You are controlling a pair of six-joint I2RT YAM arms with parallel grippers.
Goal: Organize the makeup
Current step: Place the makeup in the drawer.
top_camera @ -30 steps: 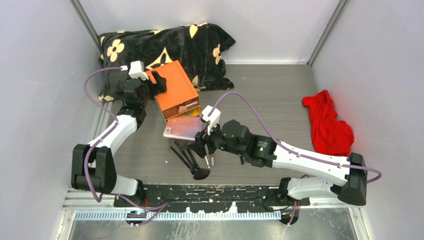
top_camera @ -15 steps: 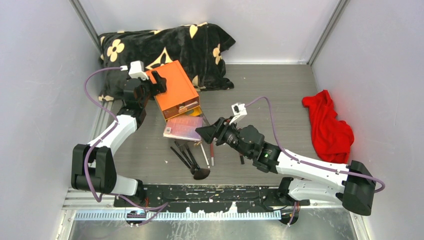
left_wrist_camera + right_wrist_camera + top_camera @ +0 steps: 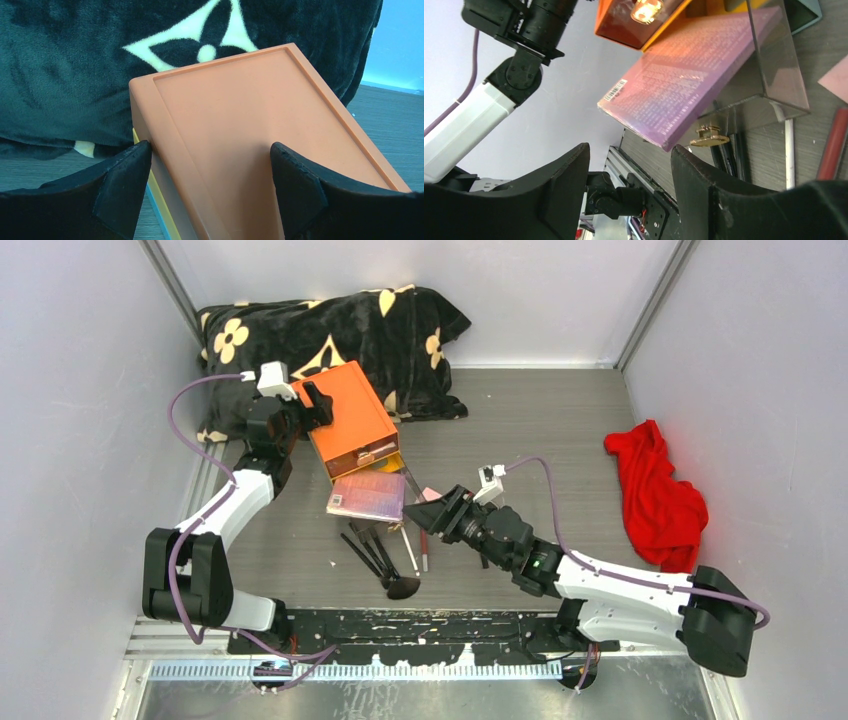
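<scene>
Right hand (image 3: 418, 512) tipped back off the brushes (image 3: 375, 550), open and empty | pink palette (image 3: 367, 495) just before it, against front of orange box (image 3: 350, 420) | left hand (image 3: 308, 408) astride box, grip unclear

Top cam sits high at the near edge, looking down over the whole tabletop (image 3: 540, 410). Left wrist cam is jammed right up against the orange box (image 3: 240, 130), facing the flowered blanket (image 3: 75, 60). Right wrist cam looks low and tilted at the pink palette (image 3: 684, 80), catching that box too.
</scene>
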